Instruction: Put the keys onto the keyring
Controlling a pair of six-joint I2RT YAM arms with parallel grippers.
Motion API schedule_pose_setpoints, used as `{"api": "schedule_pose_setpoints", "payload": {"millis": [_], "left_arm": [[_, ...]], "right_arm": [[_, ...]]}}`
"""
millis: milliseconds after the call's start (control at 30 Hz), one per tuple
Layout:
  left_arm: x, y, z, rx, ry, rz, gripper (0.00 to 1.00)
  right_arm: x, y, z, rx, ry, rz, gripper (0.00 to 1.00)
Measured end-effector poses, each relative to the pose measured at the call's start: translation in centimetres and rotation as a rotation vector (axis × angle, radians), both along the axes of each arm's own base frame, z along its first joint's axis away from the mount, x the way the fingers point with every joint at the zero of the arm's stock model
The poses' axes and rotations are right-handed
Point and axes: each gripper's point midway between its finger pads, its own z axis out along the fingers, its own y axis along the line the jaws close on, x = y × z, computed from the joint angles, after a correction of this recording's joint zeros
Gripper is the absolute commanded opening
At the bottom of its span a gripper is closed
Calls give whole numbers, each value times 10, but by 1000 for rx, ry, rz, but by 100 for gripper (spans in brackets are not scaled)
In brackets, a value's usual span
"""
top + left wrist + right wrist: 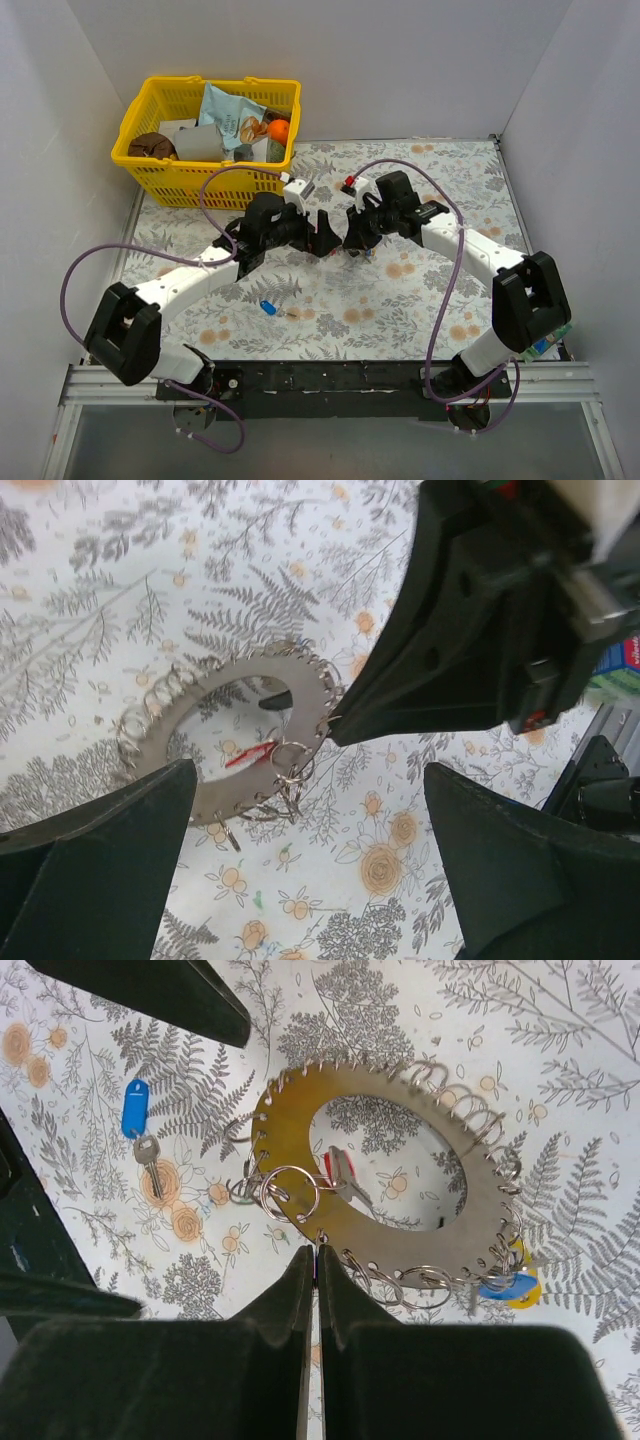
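Indoors, floral tablecloth, white walls, yellow basket back-left, keyring central

Plain white walls on three sides, fern-and-flower patterned tabletop — even, soft light

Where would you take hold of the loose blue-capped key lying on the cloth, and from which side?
Take the key by its blue cap, coming down from above and closing across the cap's narrow width. The key lies flat on the tablecloth, and the cap looks its thickest part; the thin metal blade offers little to pinch.
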Motion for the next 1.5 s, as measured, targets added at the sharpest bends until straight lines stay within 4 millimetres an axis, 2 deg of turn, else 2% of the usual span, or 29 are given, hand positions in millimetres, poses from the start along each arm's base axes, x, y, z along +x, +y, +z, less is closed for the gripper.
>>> {"api": "schedule_pose_setpoints", "payload": {"millis": [233,333,500,600,633,733,767,900,1167,1267,1500], "left_arm": [[-9,3,69,-68,-256,-83,98],[-18,3,84,-86,-309,-127,98],[-35,-6,80,-106,-296,-259,95],[-48,-12,79,-139,-290,-341,93],[-52,-13,81,-153,-291,-363,90],[-58,-16,85,-185,-309,-407,86],[-59,-16,86,-192,-316,-415,80],[-61,-16,85,-206,-339,-423,72],[-69,-4,90,-214,-447,-400,62],[-72,0,93,-216,-496,-392,54],[-78,8,91,-220,-559,-381,49]], "right_arm": [[0,-4,18,-5,-90,56,1],[-2,-6,38,19,-155,83,1],[-12,-3,72,93,-234,147,1],[-19,0,85,138,-250,190,1],[-21,3,90,156,-254,211,1],[-30,7,96,196,-248,263,1],[-33,8,97,210,-246,282,1],[-46,13,104,266,-235,360,1],[-68,18,117,355,-226,475,1],[-72,18,121,373,-228,498,1],[-77,18,124,393,-228,523,1]]}}
